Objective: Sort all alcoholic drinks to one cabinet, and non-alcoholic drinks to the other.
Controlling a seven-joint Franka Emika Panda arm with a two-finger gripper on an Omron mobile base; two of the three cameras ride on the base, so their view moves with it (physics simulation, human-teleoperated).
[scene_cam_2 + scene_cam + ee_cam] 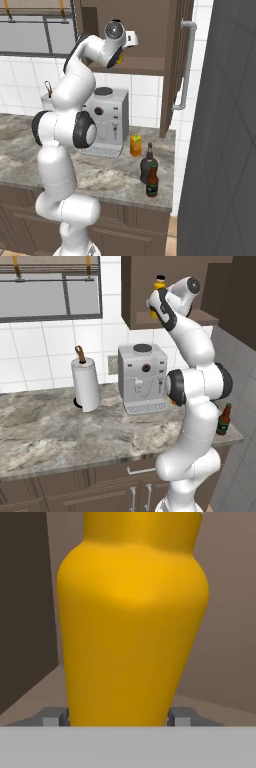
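My gripper (117, 716) is raised into the open cabinet (135, 301), shut on the tall yellow-orange bottle (132, 622). A grey fingertip (54, 716) presses each side of its lower body. The bottle's black cap and yellow shoulder (158, 287) show above the hand, just over the cabinet floor; I cannot tell whether it rests there. The cabinet door (172, 65) with its long grey handle (186, 65) hangs open. On the counter's right end stand the orange juice carton (135, 145), the squat black bottle (147, 165) and the brown beer bottle (152, 182) (223, 421).
A grey coffee machine (142, 378) sits directly below the cabinet, with a paper towel roll (86, 383) to its left. The marble counter (45, 431) ends at the right beside a tall grey panel (220, 125). Brown drawers (115, 476) run beneath.
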